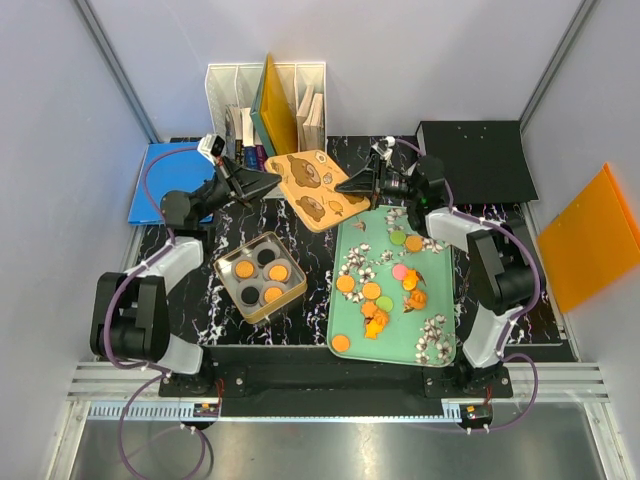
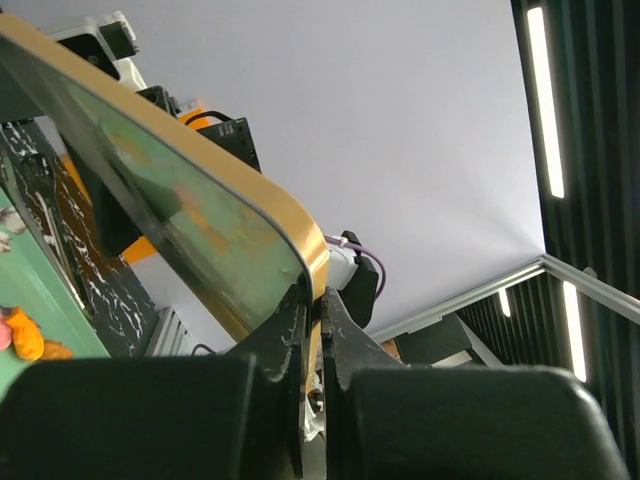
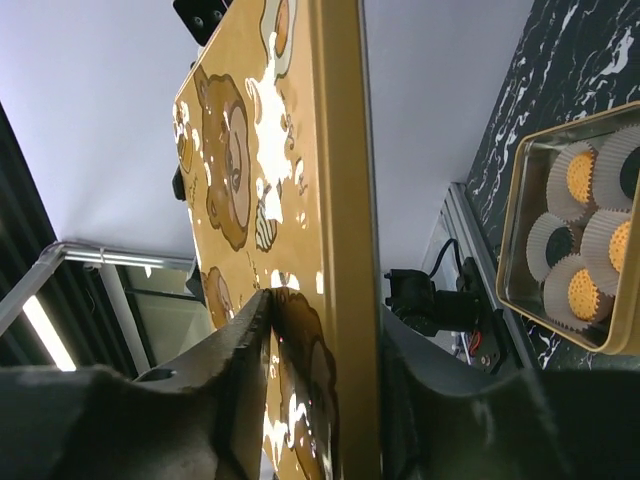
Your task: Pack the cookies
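A gold lid [image 1: 318, 188] printed with brown bears hangs tilted over the back of the table, held from both sides. My left gripper [image 1: 272, 178] is shut on its left rim; in the left wrist view the fingertips pinch the lid [image 2: 180, 200] at the left gripper [image 2: 318, 300]. My right gripper [image 1: 350, 186] grips the right edge. In the right wrist view the lid [image 3: 250, 150] sits between the jaws of the right gripper [image 3: 325, 310]. Orange and black cookies [image 1: 244, 268] lie in paper cups in the open gold tin [image 1: 222, 262]. More cookies [image 1: 371, 291] lie on the mint-green tray [image 1: 445, 300].
A white file organiser [image 1: 300, 95] with books stands at the back. A blue folder [image 1: 160, 185] lies at the far left, a black box [image 1: 475, 155] at the far right, an orange folder [image 1: 590, 235] against the right wall. The tin [image 3: 512, 215] shows in the right wrist view.
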Available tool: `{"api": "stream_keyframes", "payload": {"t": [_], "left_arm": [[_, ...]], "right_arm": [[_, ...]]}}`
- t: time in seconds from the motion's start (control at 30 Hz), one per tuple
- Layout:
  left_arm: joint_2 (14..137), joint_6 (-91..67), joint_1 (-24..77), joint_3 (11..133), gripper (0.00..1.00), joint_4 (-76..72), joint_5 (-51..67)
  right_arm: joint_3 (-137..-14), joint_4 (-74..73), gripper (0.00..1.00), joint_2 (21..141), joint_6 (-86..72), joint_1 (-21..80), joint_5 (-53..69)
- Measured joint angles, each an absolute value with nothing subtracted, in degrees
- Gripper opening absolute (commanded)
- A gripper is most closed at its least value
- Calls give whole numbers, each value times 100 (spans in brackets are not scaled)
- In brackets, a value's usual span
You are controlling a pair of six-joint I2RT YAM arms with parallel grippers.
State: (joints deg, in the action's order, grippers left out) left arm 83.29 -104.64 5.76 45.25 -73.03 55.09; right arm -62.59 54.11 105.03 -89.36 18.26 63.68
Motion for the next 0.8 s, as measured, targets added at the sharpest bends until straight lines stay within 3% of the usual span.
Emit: {"api": "stream_keyframes", "payload": {"t": [0.07,0.1,0.2,0.33,0.8], "left_arm": [[8409,-10462,543,4525,13,-7323,5568],[8451,-10464,532,4525,23,-7332,5586],[8578,-10449,502,4525,37,-7323,5684],[8761,-10462,510,4525,45,-7284,5798],[9146,-10243,143,3736,48,-7312,5942]], "right_arm": [[-6259,5205,32,10462,-8812,1793,6366],[-6259,5111,29,10433,-8757,1778,6364],[-6259,4910,25,10294,-8584,1723,6351],[-6259,4812,24,10016,-8311,1728,6364],[-6259,4646,22,9990,-8071,1859,6549]]}}
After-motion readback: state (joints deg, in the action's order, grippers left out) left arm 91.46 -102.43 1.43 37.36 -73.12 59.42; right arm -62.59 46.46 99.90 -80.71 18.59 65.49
